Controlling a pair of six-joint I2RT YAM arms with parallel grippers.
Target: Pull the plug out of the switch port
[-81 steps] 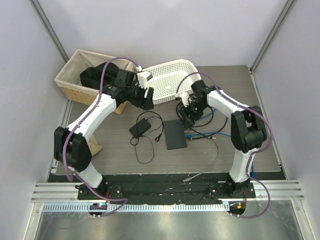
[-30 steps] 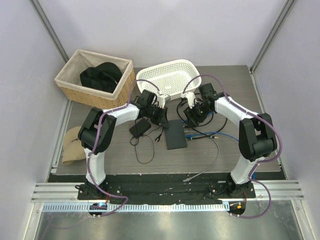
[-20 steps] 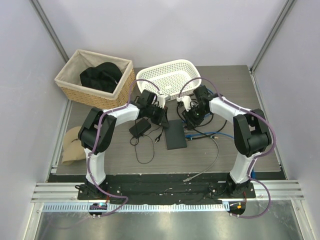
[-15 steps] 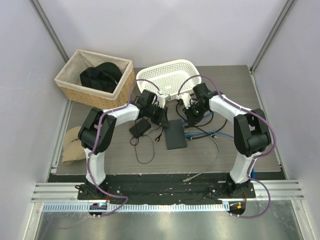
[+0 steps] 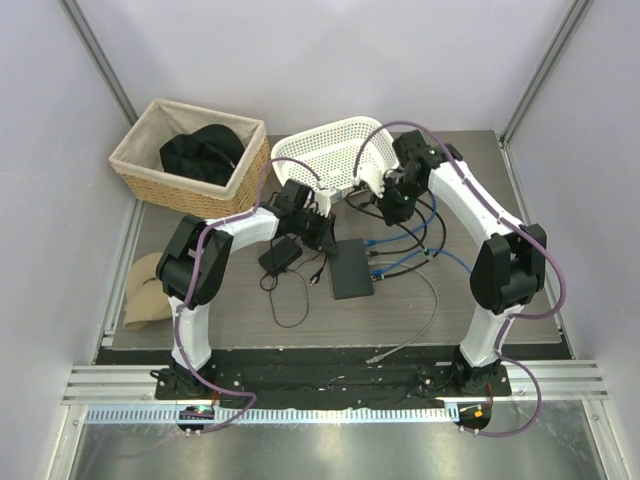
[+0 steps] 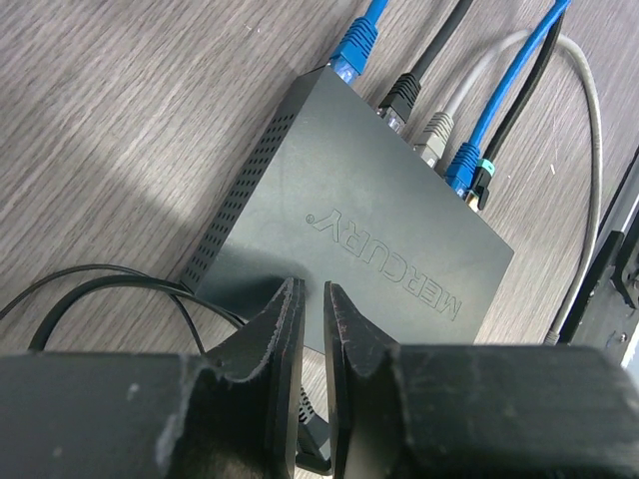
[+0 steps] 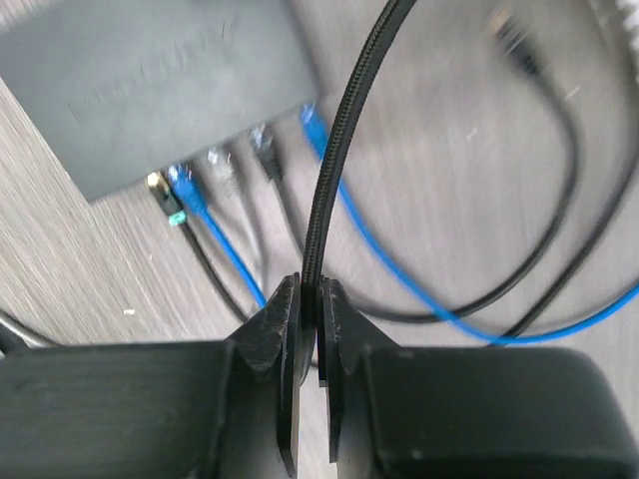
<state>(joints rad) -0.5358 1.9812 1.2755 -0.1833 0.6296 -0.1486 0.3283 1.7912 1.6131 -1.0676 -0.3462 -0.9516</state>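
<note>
The switch (image 5: pixel 350 268) (image 6: pixel 369 230) is a flat black box lying in the middle of the table. Blue, black and grey plugs (image 6: pixel 399 95) sit in a row along its right edge. My left gripper (image 5: pixel 325 238) (image 6: pixel 312 289) rests on the switch's back left corner, its fingers almost together with nothing between them. My right gripper (image 5: pixel 388 207) (image 7: pixel 310 289) hangs above the table behind the switch, shut on a black braided cable (image 7: pixel 334 150). That cable runs up out of the right wrist view, so its end is hidden. The switch (image 7: pixel 150 80) looks blurred there.
A wicker basket (image 5: pixel 128 152) with black cloth stands at the back left, a white plastic basket (image 5: pixel 330 160) beside it. A black power-adapter brick (image 5: pixel 281 256) lies left of the switch. Blue and black cables (image 5: pixel 430 250) loop to the right, and a grey cable (image 5: pixel 410 335) trails toward the front.
My right gripper shut on the black braided cable, then rose and drew back away from the switch toward the white basket. The cables shifted with it. The left arm came down to the switch.
</note>
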